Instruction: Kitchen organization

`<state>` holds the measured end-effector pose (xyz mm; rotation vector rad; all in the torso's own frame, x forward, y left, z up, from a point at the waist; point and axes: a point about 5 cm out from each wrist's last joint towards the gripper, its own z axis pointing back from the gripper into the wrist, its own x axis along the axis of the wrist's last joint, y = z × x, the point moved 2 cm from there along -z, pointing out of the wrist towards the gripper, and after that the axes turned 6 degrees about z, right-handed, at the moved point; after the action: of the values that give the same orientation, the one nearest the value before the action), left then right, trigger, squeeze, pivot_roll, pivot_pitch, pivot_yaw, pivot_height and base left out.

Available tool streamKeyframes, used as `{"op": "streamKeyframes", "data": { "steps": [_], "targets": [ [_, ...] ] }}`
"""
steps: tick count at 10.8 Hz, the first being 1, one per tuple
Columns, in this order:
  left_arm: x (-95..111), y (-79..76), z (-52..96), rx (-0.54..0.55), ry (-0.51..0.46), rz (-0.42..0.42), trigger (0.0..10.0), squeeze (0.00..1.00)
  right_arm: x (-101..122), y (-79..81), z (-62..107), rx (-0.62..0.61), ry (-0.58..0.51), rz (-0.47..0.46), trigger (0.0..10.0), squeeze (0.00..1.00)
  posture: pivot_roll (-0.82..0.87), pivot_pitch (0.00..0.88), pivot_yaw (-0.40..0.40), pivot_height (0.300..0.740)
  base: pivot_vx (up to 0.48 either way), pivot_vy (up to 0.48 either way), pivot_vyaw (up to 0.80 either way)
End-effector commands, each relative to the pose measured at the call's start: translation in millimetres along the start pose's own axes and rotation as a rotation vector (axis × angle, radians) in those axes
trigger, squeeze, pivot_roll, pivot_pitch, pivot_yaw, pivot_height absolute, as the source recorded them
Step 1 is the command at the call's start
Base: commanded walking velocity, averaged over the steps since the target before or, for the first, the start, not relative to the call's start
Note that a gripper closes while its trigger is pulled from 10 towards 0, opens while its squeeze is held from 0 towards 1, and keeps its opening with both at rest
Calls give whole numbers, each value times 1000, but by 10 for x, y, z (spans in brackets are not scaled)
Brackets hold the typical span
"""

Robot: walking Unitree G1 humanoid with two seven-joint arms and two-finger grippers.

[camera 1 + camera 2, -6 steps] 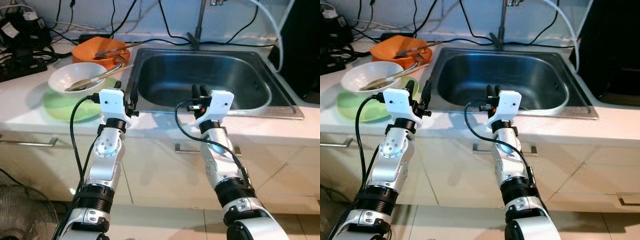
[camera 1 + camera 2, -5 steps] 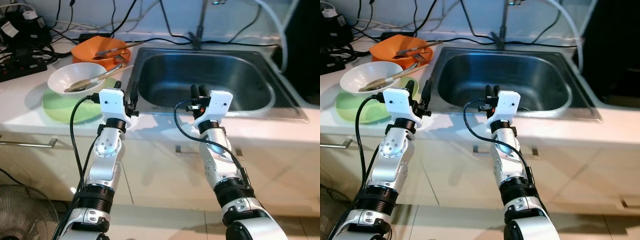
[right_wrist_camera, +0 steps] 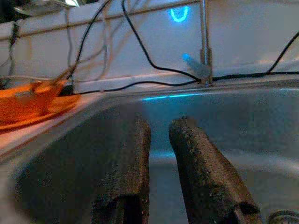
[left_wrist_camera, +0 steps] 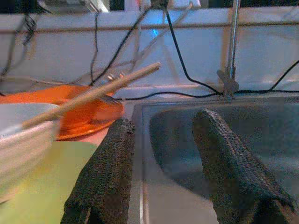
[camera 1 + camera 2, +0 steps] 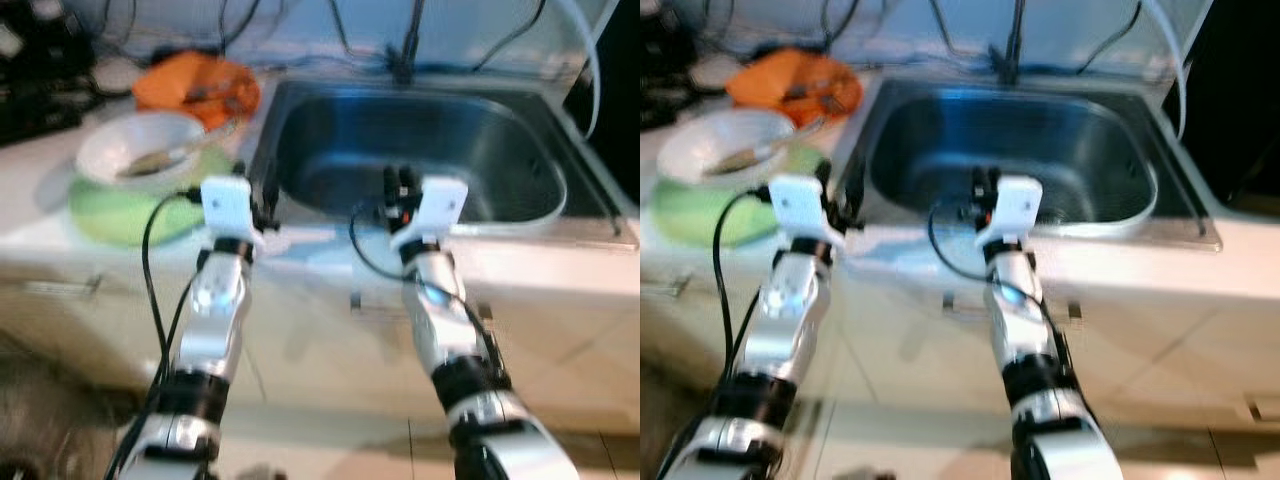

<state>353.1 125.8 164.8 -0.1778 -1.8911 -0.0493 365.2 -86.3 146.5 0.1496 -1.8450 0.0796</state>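
A white bowl [image 5: 140, 155] with a utensil in it sits on a green plate [image 5: 125, 212] on the counter's left side. Behind it lies an orange plate [image 5: 195, 82] with more utensils; a wooden handle [image 4: 93, 93] sticks out over the bowl. The steel sink [image 5: 480, 140] is in the middle. My left gripper [image 5: 266, 195] hovers open at the sink's front left corner, beside the green plate, holding nothing. My right gripper [image 5: 400, 185] hangs over the sink's front edge, fingers nearly together with nothing between them.
A faucet [image 5: 408, 40] rises behind the sink, with black cables [image 4: 177, 51] trailing along the back wall. Dark gear stands at the back left [image 5: 40, 90]. Cabinet fronts [image 5: 320, 330] run below the counter. The eye views are blurred.
The eye views have blurred and shifted, with the sink looking a little larger, so the camera has moved. Both arms keep the same pose at the counter edge.
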Motion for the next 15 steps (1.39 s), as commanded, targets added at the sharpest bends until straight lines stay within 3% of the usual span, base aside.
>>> {"op": "streamKeyframes", "data": {
  "steps": [1,8,12,15],
  "targets": [
    [28,-13,0,-15,-14,-24,10000,0,-13,6,7,0,6,0,10000,0,45,22,24,740,0,0,0],
    [23,-40,6,-28,-12,-42,10000,0,-28,2,12,-3,15,-14,10000,0,45,23,24,740,0,0,0],
    [24,-42,5,-26,-12,-47,10000,0,-17,-10,11,-9,11,-18,10000,0,42,22,25,740,0,428,0],
    [18,-77,4,-38,-13,-65,10000,0,-26,-35,19,-19,16,-15,10000,0,37,25,28,740,0,0,0]
  ]
}}
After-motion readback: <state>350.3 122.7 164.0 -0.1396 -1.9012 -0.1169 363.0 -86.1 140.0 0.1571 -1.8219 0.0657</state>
